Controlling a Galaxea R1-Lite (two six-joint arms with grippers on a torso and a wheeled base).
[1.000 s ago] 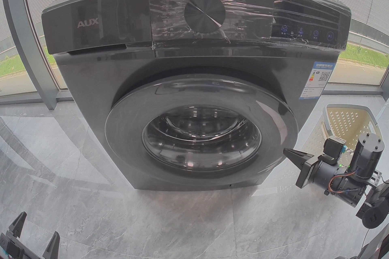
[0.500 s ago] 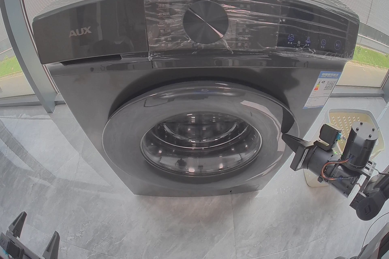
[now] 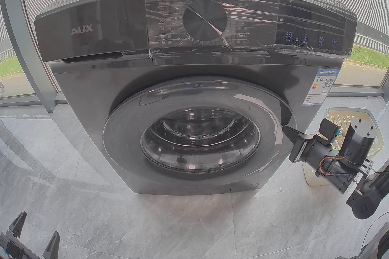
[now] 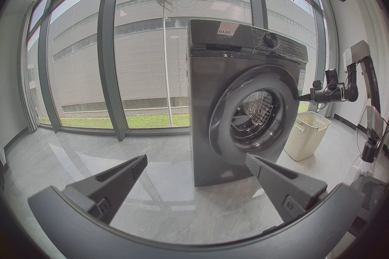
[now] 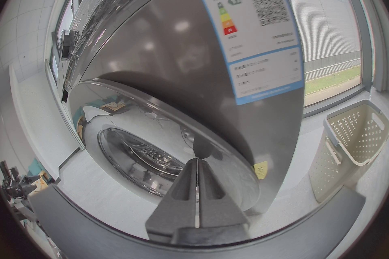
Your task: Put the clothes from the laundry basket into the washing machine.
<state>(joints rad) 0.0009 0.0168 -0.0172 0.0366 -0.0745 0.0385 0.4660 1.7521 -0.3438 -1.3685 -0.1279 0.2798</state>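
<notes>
Opening the door (image 3: 200, 136) is in hand: right gripper (image 3: 287, 130) (closed, empty) is held at its rim; 1 pull is needed.

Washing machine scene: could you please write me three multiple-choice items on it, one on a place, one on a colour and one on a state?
1. Where does the laundry basket stand relative to the washing machine?
A. On top of it.
B. On the floor beside it, on the robot's right.
C. Inside it.

2. What colour is the basket?
A. Cream.
B. Red.
C. Black.

3. How is the machine's door?
A. Swung wide open.
B. Taken off.
C. Shut.

Answers:
1 B: the left wrist view shows it on the floor next to the machine.
2 A: its perforated walls are cream.
3 C: the round door lies flush against the machine's front.
</notes>
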